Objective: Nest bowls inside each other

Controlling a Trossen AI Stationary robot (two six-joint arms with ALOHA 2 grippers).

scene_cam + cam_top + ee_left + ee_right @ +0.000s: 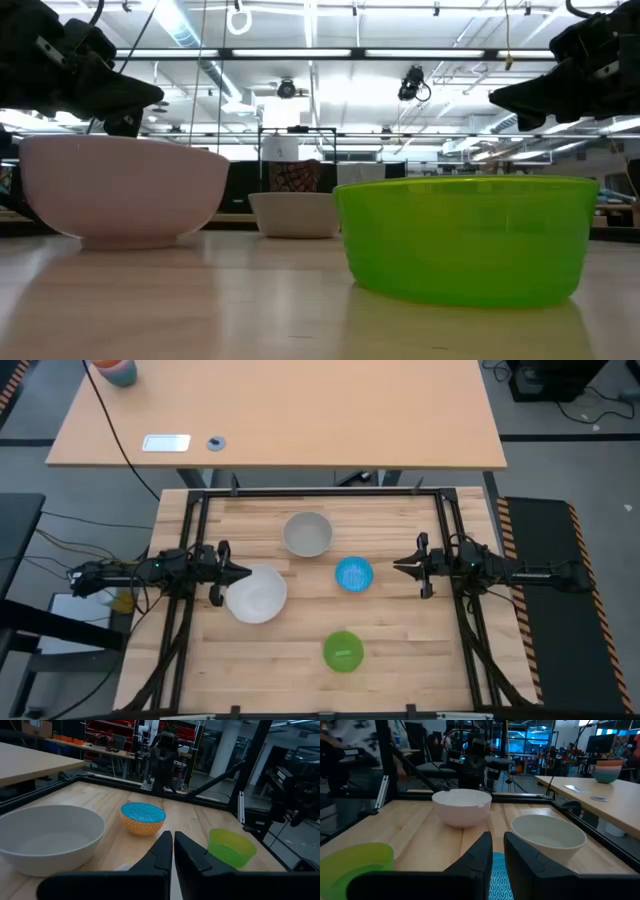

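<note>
Tan desk (280, 420) behind the worktable, grey floor (40, 470)

Hidden and cut-off parts at this moment

Beneath the right arm's jaws the blue bowl (498, 879) shows only as a sliver between the fingers; the green bowl (351, 865) is cut by the picture's edge; ahead of the left arm's jaws the grey-white bowl (49, 838) is clipped at the edge; in the low view the blue bowl is hidden.

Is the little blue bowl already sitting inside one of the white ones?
No, in the high view the blue bowl stands alone on the table, apart from the white bowl and the grey-white bowl.
</note>
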